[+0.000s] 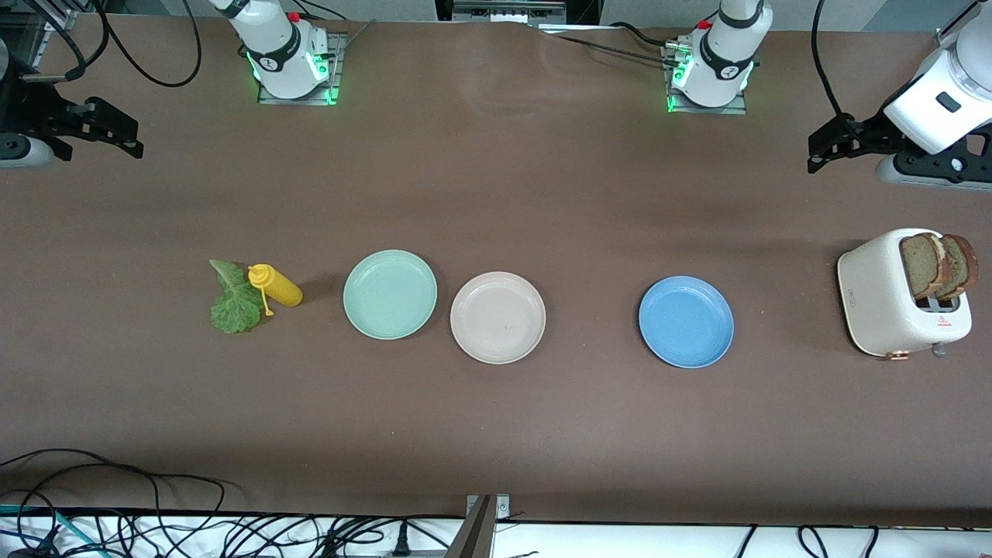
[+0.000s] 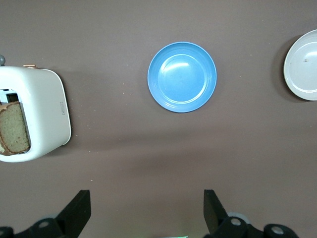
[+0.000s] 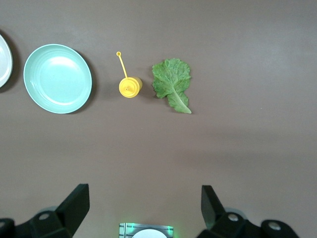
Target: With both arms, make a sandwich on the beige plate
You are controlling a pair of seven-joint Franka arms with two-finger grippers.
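Observation:
The beige plate (image 1: pixel 497 317) lies bare mid-table; its rim also shows in the left wrist view (image 2: pixel 303 64) and the right wrist view (image 3: pixel 3 60). Two brown bread slices (image 1: pixel 939 265) stand in a white toaster (image 1: pixel 883 306) at the left arm's end; one slice shows in the left wrist view (image 2: pixel 14 130). A green lettuce leaf (image 1: pixel 235 304) lies on the table at the right arm's end and shows in the right wrist view (image 3: pixel 172 84). My left gripper (image 1: pixel 821 151) (image 2: pixel 146 208) is open and empty, high near the toaster's end. My right gripper (image 1: pixel 128 138) (image 3: pixel 143 206) is open and empty, high at the lettuce's end.
A mint green plate (image 1: pixel 390 294) lies beside the beige plate toward the lettuce. A blue plate (image 1: pixel 686 321) lies between the beige plate and the toaster. A yellow squeeze bottle (image 1: pixel 275 286) stands beside the lettuce. Cables run along the table's front edge.

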